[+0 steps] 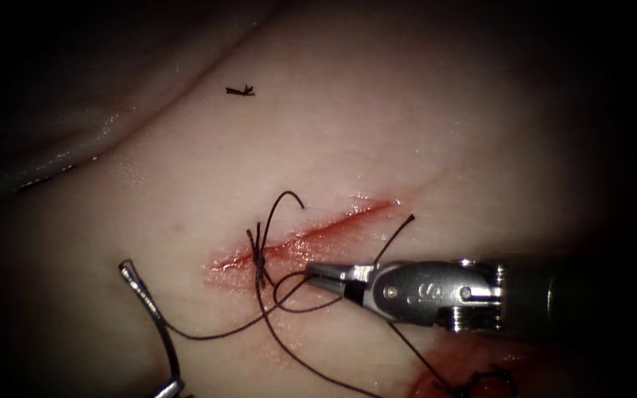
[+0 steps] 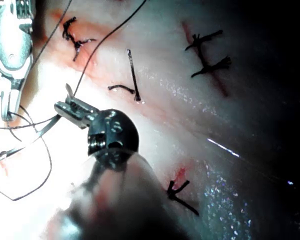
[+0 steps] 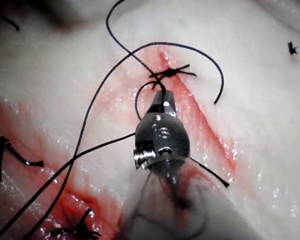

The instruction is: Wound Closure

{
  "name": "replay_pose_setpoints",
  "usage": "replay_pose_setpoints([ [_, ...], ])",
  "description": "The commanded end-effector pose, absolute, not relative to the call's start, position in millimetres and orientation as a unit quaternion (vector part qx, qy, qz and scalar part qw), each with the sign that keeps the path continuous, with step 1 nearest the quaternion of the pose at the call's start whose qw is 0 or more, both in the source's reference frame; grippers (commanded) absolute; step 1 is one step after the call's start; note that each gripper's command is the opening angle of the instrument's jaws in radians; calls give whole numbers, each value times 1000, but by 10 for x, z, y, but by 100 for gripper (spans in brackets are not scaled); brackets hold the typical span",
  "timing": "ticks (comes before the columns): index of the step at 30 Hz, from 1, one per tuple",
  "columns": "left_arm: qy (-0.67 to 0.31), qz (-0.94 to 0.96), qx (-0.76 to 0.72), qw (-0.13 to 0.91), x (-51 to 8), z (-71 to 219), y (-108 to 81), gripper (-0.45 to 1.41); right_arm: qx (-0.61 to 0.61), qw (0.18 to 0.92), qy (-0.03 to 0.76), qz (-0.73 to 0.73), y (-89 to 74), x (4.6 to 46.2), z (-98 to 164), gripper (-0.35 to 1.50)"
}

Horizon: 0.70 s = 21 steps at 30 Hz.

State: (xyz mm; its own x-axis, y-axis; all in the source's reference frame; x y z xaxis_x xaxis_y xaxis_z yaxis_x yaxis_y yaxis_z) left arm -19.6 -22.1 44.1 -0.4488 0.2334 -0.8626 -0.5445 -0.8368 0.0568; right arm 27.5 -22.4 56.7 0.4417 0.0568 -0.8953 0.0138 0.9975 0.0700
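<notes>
Endoscope view: lying free of the pale pork-belly tissue (image 1: 481,147), left of the red-edged cut (image 1: 318,230), and being gripped near its lower end by the left arm's tool (image 1: 171,385), jaws clamping it: the curved silver needle (image 1: 145,306). Pinching the thin dark thread (image 1: 289,354) with jaws closed, just beside the dark knot (image 1: 259,258) sitting across the cut: the right arm's steel tool (image 1: 318,273). Resting well apart above: a short cut end of thread (image 1: 239,91).

Wet glossy tissue (image 1: 407,110), shiny metal needle (image 1: 149,309)
</notes>
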Motion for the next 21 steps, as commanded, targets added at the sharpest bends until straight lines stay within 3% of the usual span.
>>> replay_pose_setpoints([
  [1,164,835,-470,233,-200,447,-228,-45,37,846,532,10,-231,280,570,-35],
  [21,156,831,-484,227,-220,448,-232,-45,101,850,517,-34,-316,254,493,-35],
])
